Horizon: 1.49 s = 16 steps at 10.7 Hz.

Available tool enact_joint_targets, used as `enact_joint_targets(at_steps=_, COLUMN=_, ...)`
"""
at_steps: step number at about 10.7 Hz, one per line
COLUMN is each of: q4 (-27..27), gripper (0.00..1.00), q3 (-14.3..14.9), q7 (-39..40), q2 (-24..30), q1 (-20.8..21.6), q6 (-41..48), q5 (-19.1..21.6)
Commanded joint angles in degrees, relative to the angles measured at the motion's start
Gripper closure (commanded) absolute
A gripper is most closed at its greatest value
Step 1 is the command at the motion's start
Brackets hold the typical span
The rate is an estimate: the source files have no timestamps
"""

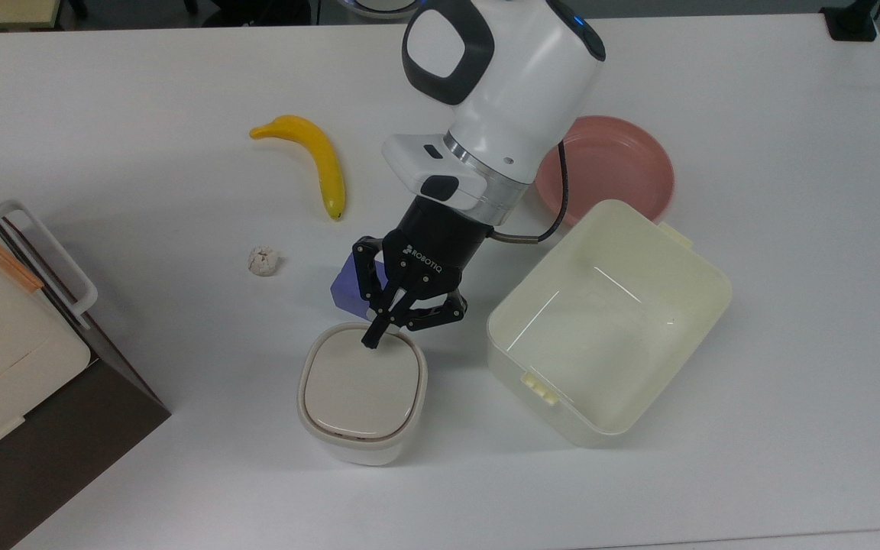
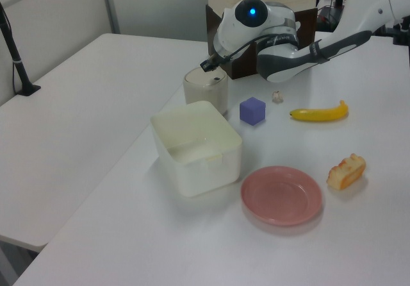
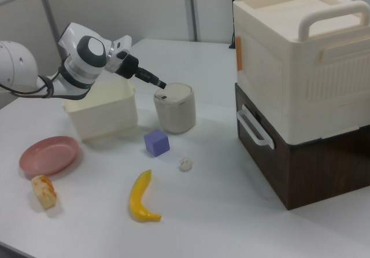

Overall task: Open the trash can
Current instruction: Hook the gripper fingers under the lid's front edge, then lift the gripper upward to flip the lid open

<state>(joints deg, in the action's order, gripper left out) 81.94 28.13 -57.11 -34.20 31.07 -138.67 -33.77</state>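
Observation:
The trash can [image 1: 360,397] is a small white rounded-square bin with a beige lid that lies flat and closed. It also stands in the left view [image 2: 205,90] and the right view [image 3: 175,110]. My gripper [image 1: 370,341] is shut, its black fingers meeting in one point over the lid's far rim, where it covers the black button in the top view. The right view has the gripper [image 3: 162,85] just above the lid, with the small black button [image 3: 165,98] showing below the tip. Seen in the left view, the gripper [image 2: 207,66] is at the can's top edge.
A purple cube [image 1: 344,286] sits right behind the can, under the wrist. A pale-yellow lidless tub [image 1: 608,321] stands at the top view's right, with a pink plate [image 1: 616,160] beyond it. A banana [image 1: 318,156], a small paper ball [image 1: 263,261] and a tall box on a brown cabinet [image 1: 20,351] lie at the top view's left.

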Motion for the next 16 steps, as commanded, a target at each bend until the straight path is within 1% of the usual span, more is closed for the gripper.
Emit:
enact_joint_targets(at_steps=1, q4=0.8, gripper=1.00, q3=-1.0, q7=0.9, q2=0.2, q1=-0.2, q6=-0.6, q5=-1.1)
enact_joint_targets(at_steps=2, q4=1.7, gripper=1.00, q3=-1.8, q7=1.1, q2=0.2, q1=-0.2, q6=-0.4, q5=-1.1)
enact_joint_targets(at_steps=5, q4=3.7, gripper=1.00, q3=-2.0, q7=0.9, q2=0.2, q1=-0.1, q6=-0.1, q5=-0.8)
enact_joint_targets(at_steps=6, q4=4.0, gripper=1.00, q3=-2.5, q7=0.9, q2=0.1, q1=-0.2, q6=-0.1, q5=-0.8)
enact_joint_targets(at_steps=9, q4=3.6, gripper=1.00, q3=-2.7, q7=0.2, q2=0.2, q1=-0.5, q6=-0.1, q5=-0.1)
enact_joint_targets(at_steps=10, q4=2.2, gripper=1.00, q3=-2.6, q7=-2.7, q2=0.5, q1=-0.5, q6=0.0, q5=1.6)
enact_joint_targets(at_steps=11, q4=0.1, gripper=1.00, q3=-1.9, q7=-3.1, q2=2.6, q1=-0.4, q6=1.1, q5=5.1)
enact_joint_targets(at_steps=12, q4=-0.1, gripper=1.00, q3=-1.2, q7=-2.9, q2=5.8, q1=-0.4, q6=3.7, q5=10.4)
enact_joint_targets(at_steps=13, q4=0.1, gripper=1.00, q3=0.9, q7=-1.2, q2=8.9, q1=0.0, q6=4.9, q5=16.1)
enact_joint_targets(at_steps=14, q4=0.3, gripper=1.00, q3=2.6, q7=4.0, q2=12.1, q1=-0.2, q6=7.3, q5=21.8)
enact_joint_targets(at_steps=15, q4=0.2, gripper=1.00, q3=4.2, q7=10.8, q2=14.8, q1=-0.5, q6=10.5, q5=29.0)
enact_joint_targets(at_steps=16, q4=-0.1, gripper=1.00, q3=7.4, q7=20.2, q2=16.6, q1=0.0, q6=14.9, q5=35.2)
